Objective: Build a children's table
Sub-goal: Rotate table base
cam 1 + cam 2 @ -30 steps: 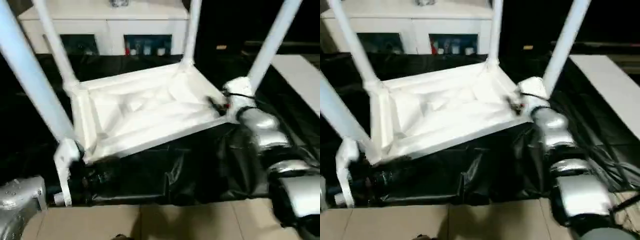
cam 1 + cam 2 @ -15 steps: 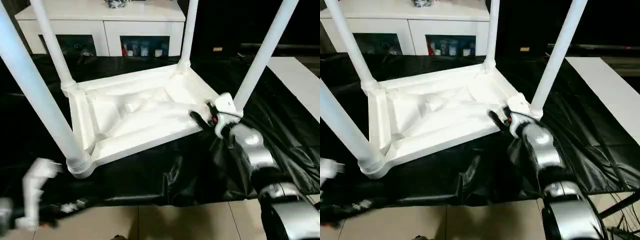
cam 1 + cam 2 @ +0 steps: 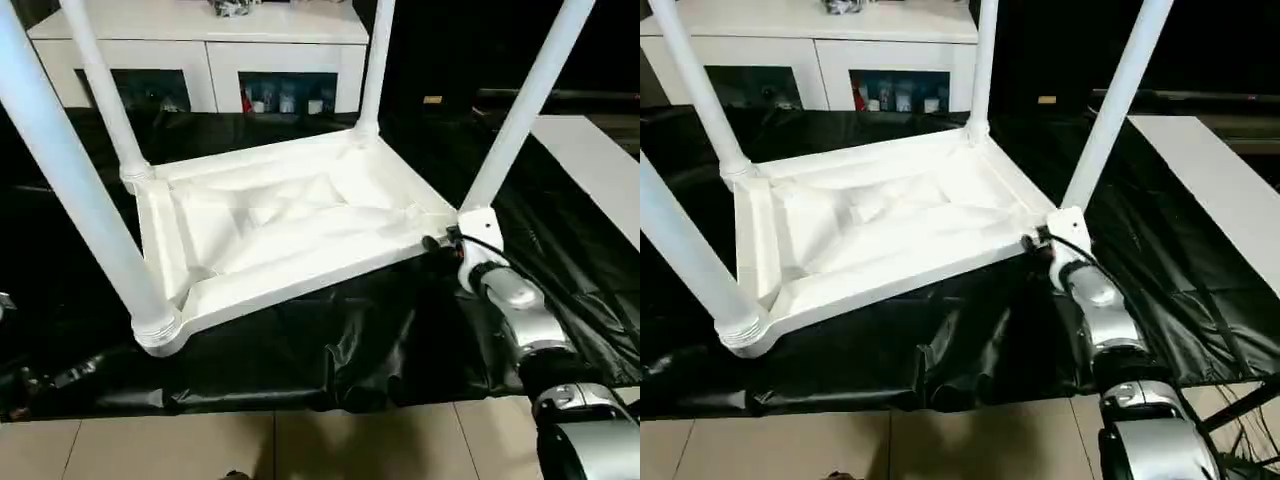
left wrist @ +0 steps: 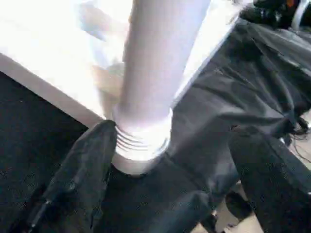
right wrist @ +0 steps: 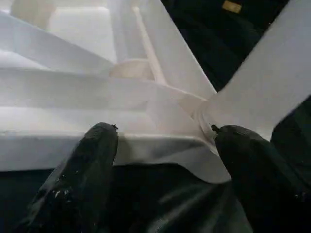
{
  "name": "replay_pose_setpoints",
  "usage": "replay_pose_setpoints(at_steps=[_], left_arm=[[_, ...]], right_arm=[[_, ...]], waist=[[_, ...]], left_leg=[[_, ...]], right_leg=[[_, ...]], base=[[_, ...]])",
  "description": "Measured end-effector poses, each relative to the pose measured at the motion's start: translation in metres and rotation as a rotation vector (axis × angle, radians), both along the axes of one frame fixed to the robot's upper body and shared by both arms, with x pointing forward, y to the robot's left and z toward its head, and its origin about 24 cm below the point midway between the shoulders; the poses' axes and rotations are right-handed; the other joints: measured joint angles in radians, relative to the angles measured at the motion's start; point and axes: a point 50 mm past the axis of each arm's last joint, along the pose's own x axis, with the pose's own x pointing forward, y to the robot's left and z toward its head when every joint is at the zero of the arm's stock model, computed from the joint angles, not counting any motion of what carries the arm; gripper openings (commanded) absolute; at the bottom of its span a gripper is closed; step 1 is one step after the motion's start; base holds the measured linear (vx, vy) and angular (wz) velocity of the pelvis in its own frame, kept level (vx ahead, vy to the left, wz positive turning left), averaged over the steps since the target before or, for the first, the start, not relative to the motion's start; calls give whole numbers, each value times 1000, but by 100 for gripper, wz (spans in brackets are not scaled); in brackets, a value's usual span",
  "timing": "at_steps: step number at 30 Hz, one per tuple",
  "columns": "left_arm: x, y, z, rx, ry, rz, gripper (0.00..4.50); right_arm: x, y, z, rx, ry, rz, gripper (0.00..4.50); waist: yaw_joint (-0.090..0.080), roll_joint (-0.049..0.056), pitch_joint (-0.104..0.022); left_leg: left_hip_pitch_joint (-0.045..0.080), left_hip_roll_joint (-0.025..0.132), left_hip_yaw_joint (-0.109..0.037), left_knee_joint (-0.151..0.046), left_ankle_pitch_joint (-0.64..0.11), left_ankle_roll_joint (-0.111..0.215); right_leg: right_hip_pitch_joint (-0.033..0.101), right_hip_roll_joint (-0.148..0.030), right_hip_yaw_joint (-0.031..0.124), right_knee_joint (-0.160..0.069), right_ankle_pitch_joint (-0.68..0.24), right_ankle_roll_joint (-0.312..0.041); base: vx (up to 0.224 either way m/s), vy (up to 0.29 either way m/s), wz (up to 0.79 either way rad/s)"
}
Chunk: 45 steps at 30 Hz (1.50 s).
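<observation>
Evidently the white plastic children's table [image 3: 290, 225] lies upside down on the black sheet [image 3: 380, 340], legs upright, its near-right corner just ahead of the right gripper [image 5: 163, 141] (fingers spread, empty); the left gripper [image 4: 170, 160] likewise gapes empty.

The children's table [image 3: 890, 225] lies inverted on black sheeting [image 3: 970, 340], four legs up, with the right gripper [image 3: 1045, 243] at its near-right corner.
</observation>
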Motion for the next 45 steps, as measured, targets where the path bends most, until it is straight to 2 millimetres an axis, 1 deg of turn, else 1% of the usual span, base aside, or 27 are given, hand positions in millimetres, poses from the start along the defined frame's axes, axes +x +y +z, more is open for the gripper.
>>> replay_pose_setpoints(at_steps=[3,5,8,9,11,14,18,20,23,25,27,28,30,32,35,37,39,42,43,45], left_arm=[[11,-5,4,-27,-74,4,445],[23,-13,6,-49,-138,1,445],[40,-17,5,-72,-205,34,445],[42,-16,4,-67,-209,43,445],[47,-16,3,-81,-223,60,445],[52,-23,4,-144,-233,35,445],[53,-46,9,-222,-206,-91,445],[50,-57,11,-254,-173,-165,445],[46,-80,13,-279,-124,-304,445],[46,-93,14,-279,-95,-384,445],[45,-100,15,-278,-79,-428,445],[46,-105,16,-282,-71,-458,445],[48,-112,18,-286,-64,-491,445],[54,-122,21,-291,-74,-530,445],[62,-134,26,-291,-103,-569,445],[69,-140,28,-289,-114,-587,445],[74,-145,28,-284,-118,-594,445],[89,-158,29,-298,-118,-624,445],[91,-161,30,-292,-120,-635,445],[93,-168,30,-295,-124,-663,445]], right_arm=[[-1,2,-4,-19,35,11,358],[-2,6,-8,-16,64,30,358],[-4,20,-14,3,88,85,358],[-4,25,-15,6,93,102,358],[-6,25,-18,3,105,105,358],[-8,24,-22,7,127,104,358],[-8,34,-24,49,130,137,358],[-8,37,-25,61,132,155,358],[-6,43,-24,71,135,187,358],[-6,55,-25,88,139,233,358],[-5,63,-23,99,135,266,358],[-4,72,-22,107,134,301,358],[-3,79,-20,112,124,339,358],[-4,90,-19,130,126,394,358],[-8,111,-19,166,129,479,358],[-10,121,-18,177,129,534,358],[-9,126,-16,179,128,568,358],[-11,129,-14,188,127,612,358],[-12,133,-14,193,123,634,358],[-12,134,-13,196,121,646,358]], waist=[[3,-3,-2],[6,-4,-2],[4,-4,-2],[3,-4,-2],[2,-4,-2],[3,-4,-3],[3,-4,-3],[3,-4,-3],[1,-5,-3],[-3,-5,-3],[-10,-5,-2],[-12,-5,-2],[-16,-6,-2],[-19,-9,-1],[-25,-11,-1],[-25,-12,0],[-25,-12,0],[-19,-12,0],[-22,-12,0],[-25,-12,0]], left_leg=[[1,0,0,0,0,0],[1,0,0,0,0,0],[2,0,0,0,0,0],[2,0,0,0,0,0],[3,0,0,0,0,0],[3,0,1,0,0,0],[3,0,1,0,0,0],[4,0,1,0,0,0],[5,0,2,1,0,0],[6,0,1,0,0,0],[8,0,0,0,0,0],[8,0,0,0,0,0],[9,0,0,0,0,-1],[10,0,0,0,0,-1],[12,0,-1,0,0,-1],[13,0,-2,0,0,-1],[13,0,-2,0,0,-1],[13,0,-2,0,0,-1],[13,0,-2,0,0,-1],[13,0,-2,0,0,-2]], right_leg=[[0,0,0,0,0,0],[1,0,0,0,1,0],[1,0,1,0,2,0],[1,0,1,0,3,0],[1,0,2,0,3,0],[1,0,2,0,3,0],[1,2,3,0,3,0],[1,2,4,0,3,0],[1,2,6,0,3,0],[0,4,7,1,3,0],[0,5,9,1,3,0],[0,6,10,2,3,0],[0,6,11,2,4,0],[0,7,11,2,4,-1],[-1,7,12,1,7,-5],[-2,7,11,1,8,-4],[-2,7,11,1,9,-5],[-2,7,11,1,10,-6],[-2,7,12,0,11,-6],[-3,7,12,0,12,-7]], base=[[0,0,0],[0,0,0],[0,0,0],[0,0,0],[0,0,0],[0,0,0],[0,0,0],[0,0,0],[0,0,0],[0,0,0],[0,0,0],[0,0,0],[0,0,0],[0,0,0],[0,0,0],[0,0,0],[0,0,0],[0,0,0],[0,0,0],[0,0,0]])
